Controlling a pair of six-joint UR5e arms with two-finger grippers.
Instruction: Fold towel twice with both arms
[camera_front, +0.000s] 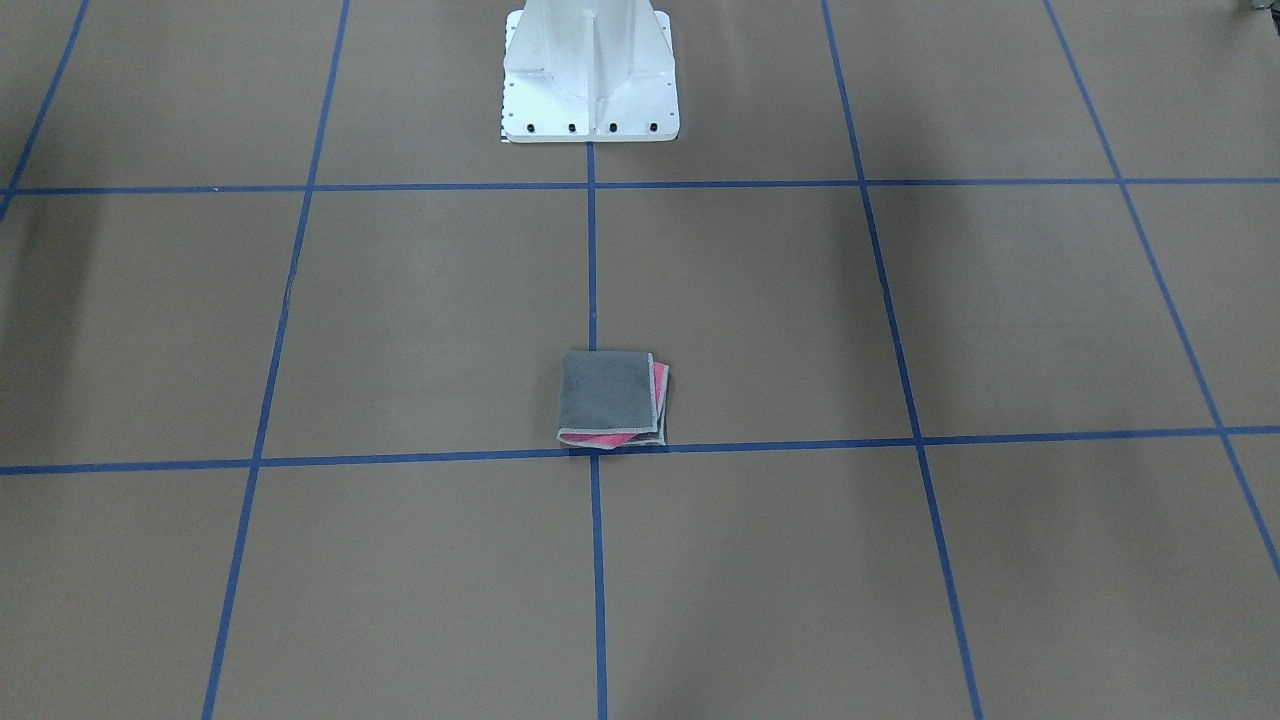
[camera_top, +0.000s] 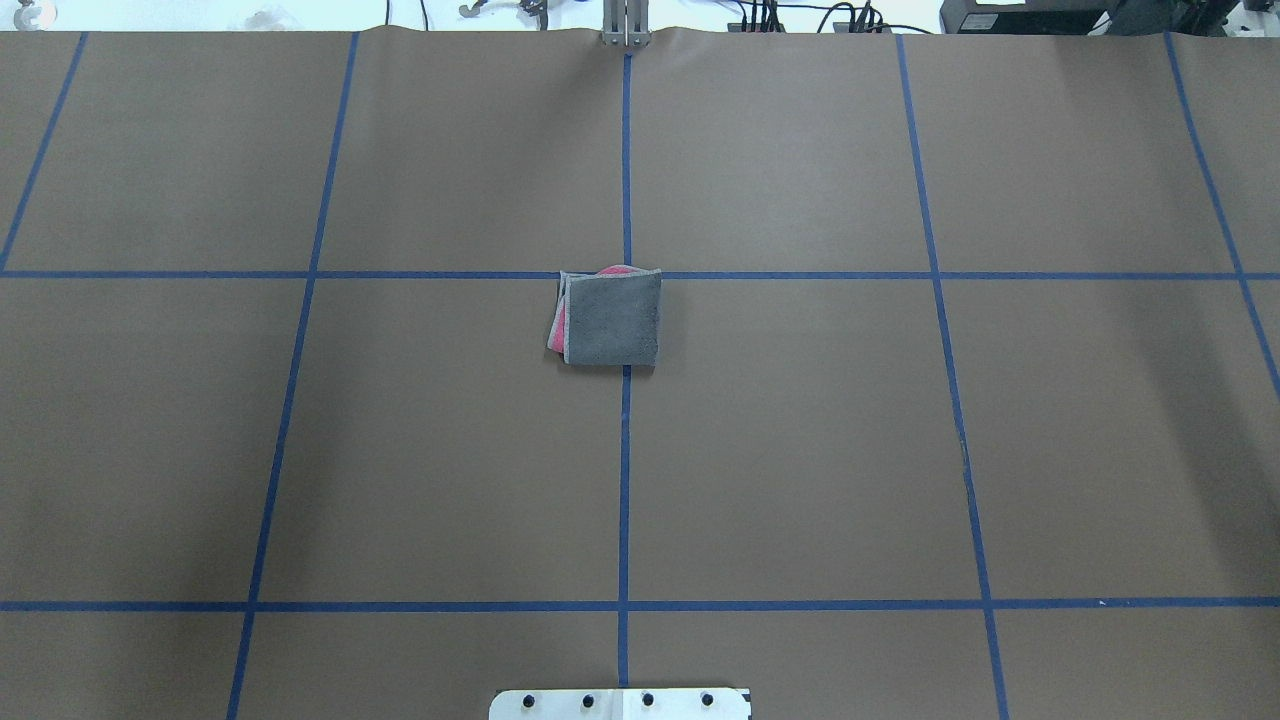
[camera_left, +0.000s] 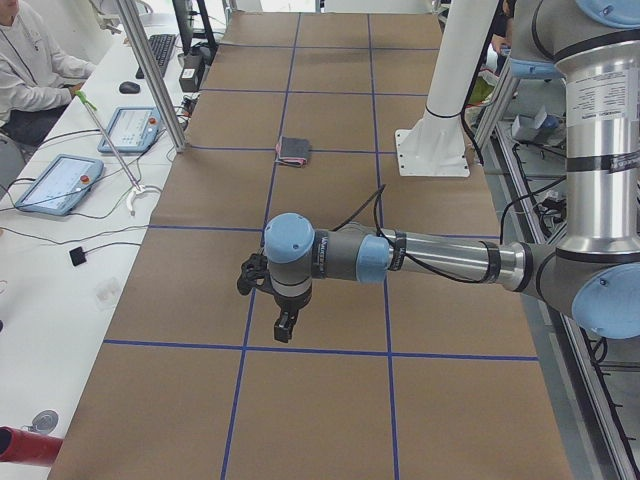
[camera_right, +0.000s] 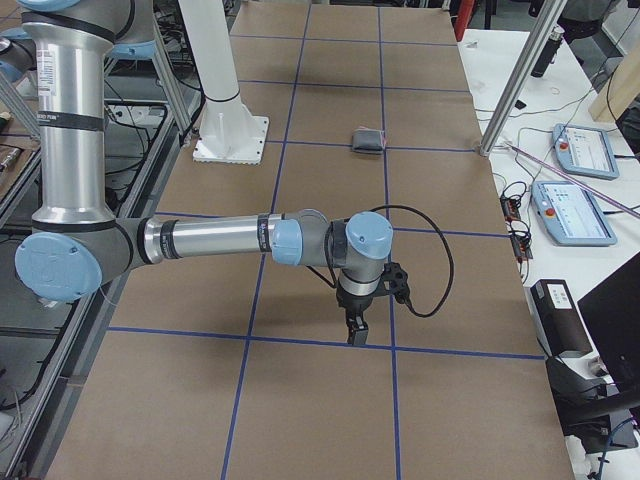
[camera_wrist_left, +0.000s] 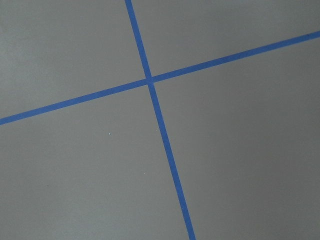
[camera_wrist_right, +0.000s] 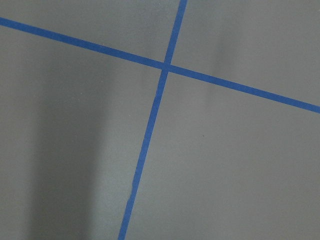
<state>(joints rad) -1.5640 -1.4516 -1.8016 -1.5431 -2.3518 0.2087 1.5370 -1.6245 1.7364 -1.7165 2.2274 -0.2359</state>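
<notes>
The towel (camera_front: 612, 398) lies folded into a small square on the brown table, dark grey face up, with pink layers and the light grey border showing at its edges. It also shows in the overhead view (camera_top: 608, 316), in the exterior left view (camera_left: 293, 151) and in the exterior right view (camera_right: 368, 140). My left gripper (camera_left: 284, 325) hangs above the table far from the towel, seen only in the exterior left view. My right gripper (camera_right: 355, 333) hangs above the table far from the towel, seen only in the exterior right view. I cannot tell whether either is open or shut.
Blue tape lines (camera_top: 625, 450) divide the brown table into a grid. The white pedestal base (camera_front: 590, 70) stands at the robot's side. An operator (camera_left: 30, 70) sits at a side bench with tablets (camera_left: 58, 183). Each wrist view shows only a tape crossing (camera_wrist_left: 149, 81).
</notes>
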